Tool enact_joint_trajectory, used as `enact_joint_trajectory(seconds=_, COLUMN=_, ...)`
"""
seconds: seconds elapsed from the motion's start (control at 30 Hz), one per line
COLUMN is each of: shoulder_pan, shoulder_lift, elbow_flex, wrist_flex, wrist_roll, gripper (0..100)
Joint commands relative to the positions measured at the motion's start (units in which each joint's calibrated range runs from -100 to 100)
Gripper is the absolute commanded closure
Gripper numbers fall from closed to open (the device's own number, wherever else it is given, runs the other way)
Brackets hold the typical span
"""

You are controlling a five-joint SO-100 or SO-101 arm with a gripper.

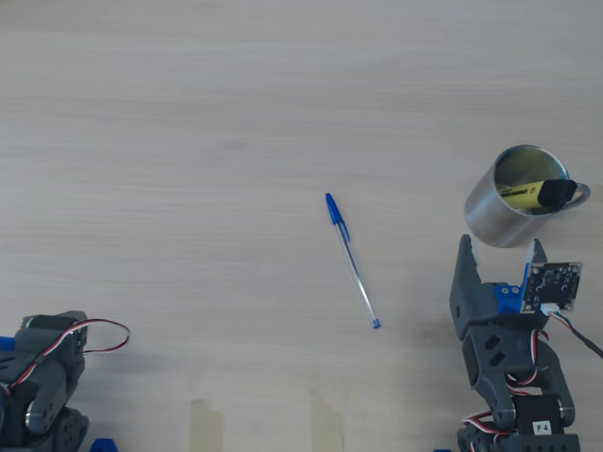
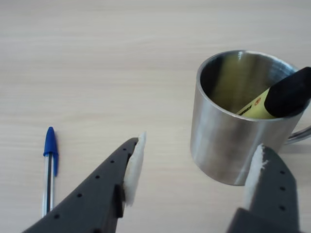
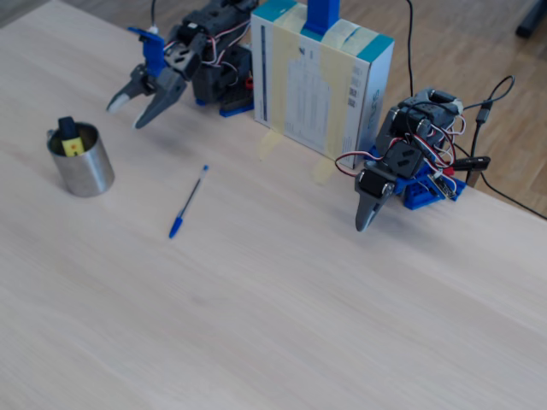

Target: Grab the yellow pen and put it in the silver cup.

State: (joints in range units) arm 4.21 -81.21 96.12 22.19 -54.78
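Note:
The silver cup [image 1: 502, 220] stands on the wooden table at the right of the overhead view. The yellow pen [image 1: 528, 193] leans inside it, black cap up against the rim by the handle. In the wrist view the cup [image 2: 228, 145] fills the right side and the pen [image 2: 257, 106] pokes above its rim. My gripper [image 1: 501, 253] is open and empty, just short of the cup, its fingers [image 2: 133, 162] spread to either side. The fixed view shows the gripper [image 3: 126, 116] apart from the cup [image 3: 85, 175] with the pen [image 3: 71, 141] in it.
A thin clear ballpoint with a blue cap [image 1: 352, 260] lies mid-table, left of my gripper; it also shows in the wrist view [image 2: 48, 165]. A second arm [image 1: 35, 375] rests at the lower left. A box [image 3: 320, 85] stands between the two arm bases. Tape strips [image 1: 208, 427] mark the near edge.

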Motion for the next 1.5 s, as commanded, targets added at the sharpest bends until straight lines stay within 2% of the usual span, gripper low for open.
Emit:
enact_joint_trajectory(seconds=0.0, shoulder_pan=-0.54, shoulder_lift=-3.00, elbow_flex=1.16, wrist_flex=2.90, wrist_roll=-0.20, gripper=67)
enact_joint_trajectory(seconds=0.23, shoulder_pan=-1.59, shoulder_lift=-10.23, elbow_flex=3.88, wrist_flex=12.43, wrist_roll=-0.14, gripper=67)
enact_joint_trajectory(seconds=0.47, shoulder_pan=-1.68, shoulder_lift=-16.72, elbow_flex=3.70, wrist_flex=33.36, wrist_roll=-0.04, gripper=67)
enact_joint_trajectory(seconds=0.87, shoulder_pan=-2.55, shoulder_lift=-16.55, elbow_flex=3.70, wrist_flex=53.01, wrist_roll=-0.25, gripper=67)
enact_joint_trajectory(seconds=1.0, shoulder_pan=-4.03, shoulder_lift=-16.55, elbow_flex=3.70, wrist_flex=53.10, wrist_roll=-0.09, gripper=69)
enact_joint_trajectory(seconds=1.3, shoulder_pan=-3.68, shoulder_lift=-16.55, elbow_flex=3.70, wrist_flex=53.10, wrist_roll=0.22, gripper=97)
enact_joint_trajectory(seconds=1.47, shoulder_pan=-3.60, shoulder_lift=-16.30, elbow_flex=3.70, wrist_flex=53.10, wrist_roll=0.27, gripper=96)
